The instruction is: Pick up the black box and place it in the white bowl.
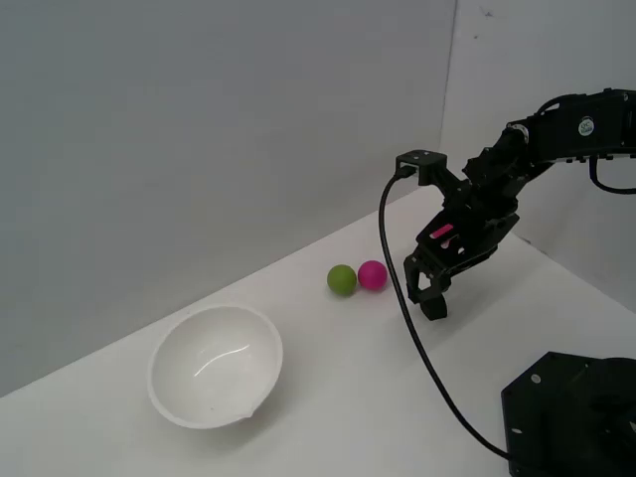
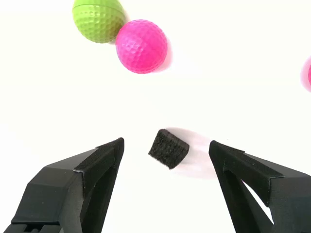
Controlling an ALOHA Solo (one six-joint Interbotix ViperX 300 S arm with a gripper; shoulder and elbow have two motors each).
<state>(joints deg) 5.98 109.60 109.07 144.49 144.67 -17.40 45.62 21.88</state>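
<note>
The black box (image 2: 168, 148) is a tiny matte black cube lying on the white table, tilted a little. In the wrist view it sits between my two fingertips, touching neither. My gripper (image 2: 166, 144) is open and empty, with a finger on each side of the cube. In the exterior view my gripper (image 1: 424, 298) hangs low over the table and the cube shows just below its fingertips. The white bowl (image 1: 216, 365) stands empty toward the exterior view's left, well apart from my gripper.
A green ball (image 1: 342, 279) and a pink ball (image 1: 373, 274) sit touching just beyond my gripper; both show in the wrist view (image 2: 98, 19) (image 2: 142, 46). A pink sliver (image 2: 308, 73) shows at the wrist picture's edge. A black base (image 1: 571, 417) and cable (image 1: 417, 348) lie nearby.
</note>
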